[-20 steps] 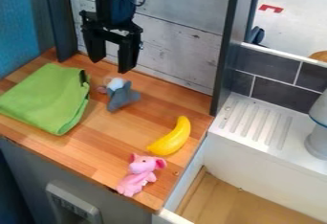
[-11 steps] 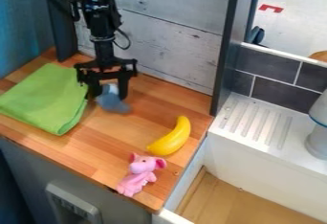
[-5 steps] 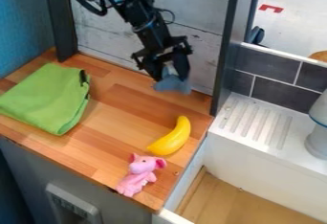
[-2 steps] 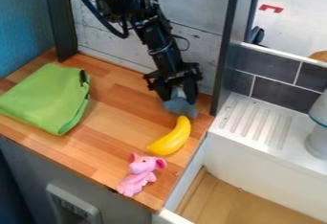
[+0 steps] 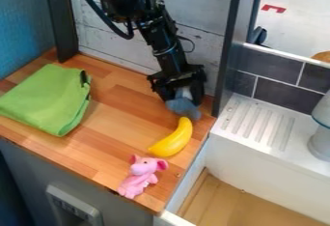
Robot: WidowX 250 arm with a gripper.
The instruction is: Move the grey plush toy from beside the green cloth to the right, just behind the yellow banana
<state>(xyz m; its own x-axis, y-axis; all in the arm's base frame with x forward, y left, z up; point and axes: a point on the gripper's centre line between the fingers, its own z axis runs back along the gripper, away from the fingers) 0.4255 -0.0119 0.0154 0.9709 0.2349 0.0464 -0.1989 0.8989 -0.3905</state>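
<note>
The black gripper (image 5: 183, 99) hangs low at the back right corner of the wooden counter, open around the grey-blue plush toy (image 5: 184, 108). The plush is between its open fingers, just behind the upper tip of a yellow banana (image 5: 172, 138); whether it rests on the wood I cannot tell. Nearer the front edge, a pink plush animal (image 5: 142, 175) lies below the banana. A folded green cloth (image 5: 46, 99) covers the left part of the counter.
A dark upright post (image 5: 228, 51) stands right beside the gripper. Behind the counter (image 5: 116, 145) is a grey wooden wall (image 5: 122, 58). To the right are a white ridged drainboard (image 5: 261, 123) and an open basin (image 5: 238, 203).
The gripper came down on the grey-blue plush at the back left, took hold of it, and carried it right and then down to the back right corner. The other items stayed put.
</note>
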